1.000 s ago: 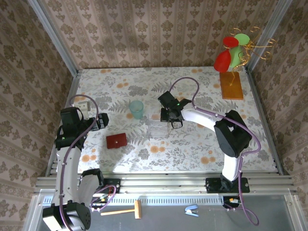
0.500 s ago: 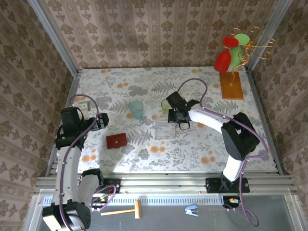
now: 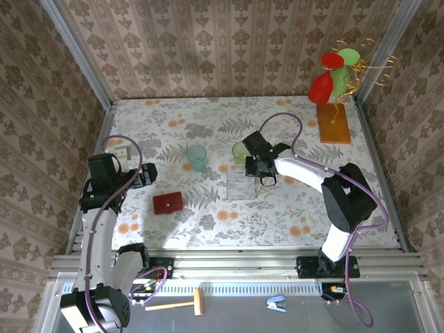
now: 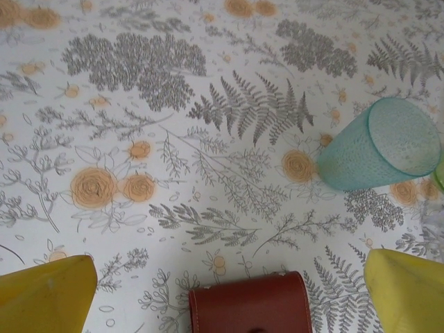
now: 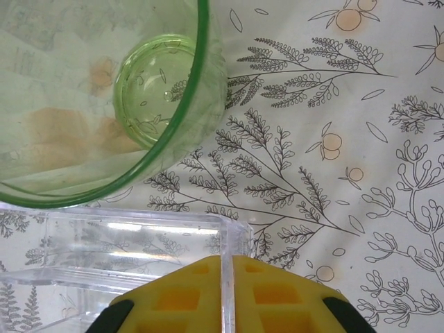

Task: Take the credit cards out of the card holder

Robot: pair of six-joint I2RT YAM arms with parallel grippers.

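The card holder [image 3: 168, 202] is a closed dark-red wallet lying flat on the floral table, left of centre. Its top edge [image 4: 251, 305] shows at the bottom of the left wrist view. My left gripper [image 3: 143, 175] hovers just behind it, open, the yellow fingers [image 4: 48, 295] wide apart with nothing between them. The credit cards are hidden. My right gripper [image 3: 255, 173] is near the table's middle, its yellow pads [image 5: 173, 298] pressed on either side of one wall of a clear plastic box [image 5: 104, 250].
A green cup [image 3: 241, 151] stands just behind the clear box [image 3: 241, 186], and a teal cup [image 3: 196, 157] stands to its left. A red-and-green ornament on a wooden base [image 3: 333, 123] is at the back right. A small white object [image 3: 119, 150] lies far left.
My right gripper has shifted to the right, taking the clear box slightly with it and uncovering the green cup. The left arm and the card holder have not moved.
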